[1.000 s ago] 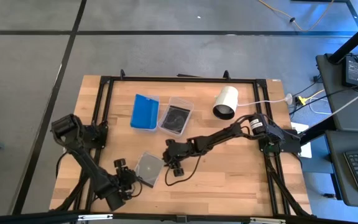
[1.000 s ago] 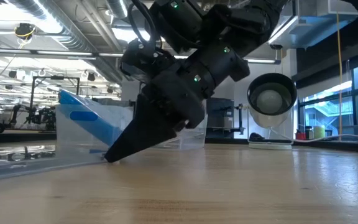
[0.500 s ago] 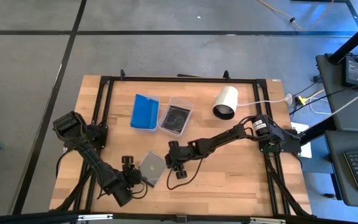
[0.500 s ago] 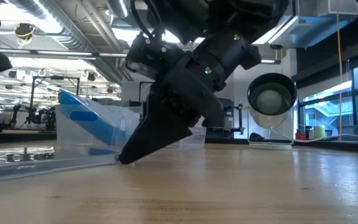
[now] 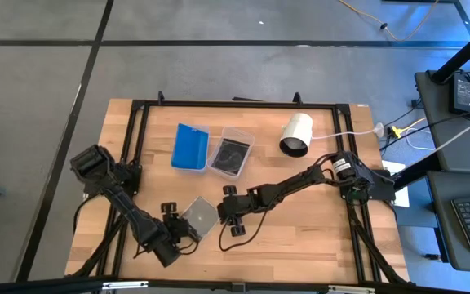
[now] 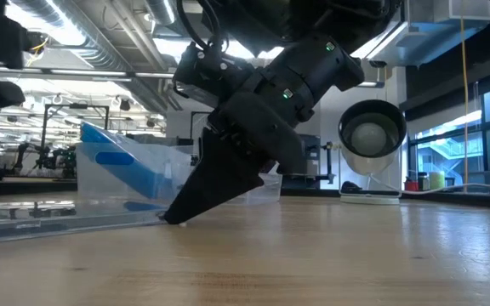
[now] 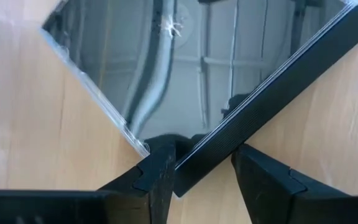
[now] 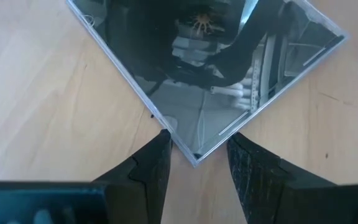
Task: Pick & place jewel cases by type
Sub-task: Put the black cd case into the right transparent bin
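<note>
two sets of jaws, left gripper (image 5: 188, 232) and right gripper (image 5: 219, 214), straddle opposite corners of one grey jewel case (image 5: 199, 216) lower-centre, part-open, neither clamped; uneven closing could skid it.

Left gripper (image 5: 188, 231) and right gripper (image 5: 218, 214) low, facing — fingers parted, tips near the tabletop

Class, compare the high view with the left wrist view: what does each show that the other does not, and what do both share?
Only the high view shows the whole table, the blue jewel case, the clear tub with a dark case inside, the white cylinder and the right gripper. Only the left wrist view shows, close up, a corner of the case sitting between the left gripper fingers, with its dark hinged edge. Both share the grey jewel case on the wooden top, with the left gripper at its corner.
</note>
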Controlling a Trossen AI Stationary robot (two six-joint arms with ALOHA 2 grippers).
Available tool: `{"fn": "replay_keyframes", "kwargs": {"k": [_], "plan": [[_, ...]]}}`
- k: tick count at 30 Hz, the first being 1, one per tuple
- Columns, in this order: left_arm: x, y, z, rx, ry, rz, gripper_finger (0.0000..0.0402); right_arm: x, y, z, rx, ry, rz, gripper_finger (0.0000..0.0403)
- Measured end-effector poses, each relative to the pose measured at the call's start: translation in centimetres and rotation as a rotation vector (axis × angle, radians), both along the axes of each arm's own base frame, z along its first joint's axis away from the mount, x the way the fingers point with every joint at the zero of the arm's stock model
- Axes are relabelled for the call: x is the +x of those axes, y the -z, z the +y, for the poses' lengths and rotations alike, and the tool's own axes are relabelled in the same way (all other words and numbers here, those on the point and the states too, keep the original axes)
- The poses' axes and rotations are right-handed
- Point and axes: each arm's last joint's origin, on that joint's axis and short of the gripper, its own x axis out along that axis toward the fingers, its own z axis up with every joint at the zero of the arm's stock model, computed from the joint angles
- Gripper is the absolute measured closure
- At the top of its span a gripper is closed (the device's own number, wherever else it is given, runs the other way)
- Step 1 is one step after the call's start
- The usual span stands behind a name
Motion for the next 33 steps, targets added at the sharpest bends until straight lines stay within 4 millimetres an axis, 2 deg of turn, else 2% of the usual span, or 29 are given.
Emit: {"fn": "replay_keyframes", "kwargs": {"k": [7, 14, 24, 33], "plan": [[-0.6, 0.1, -0.7, 0.085, 0.044, -0.084, 0.024, -0.1, 0.0, 0.0, 0.002, 0.007, 0.006, 0.0243], [0.4, 0.0, 0.3, 0.055, 0.072, -0.009, 0.025, -0.1, 0.0, 0.1, 0.014, 0.015, 0.011, 0.0243], [1.0, 0.0, 0.0, 0.064, 0.099, -0.086, 0.025, -0.4, 0.0, 0.4, 0.009, 0.017, 0.029, 0.0243], [2.1, -0.9, -0.7, 0.057, 0.165, -0.09, 0.025, -0.4, 0.0, 0.4, 0.005, 0.014, 0.031, 0.0243]]}}
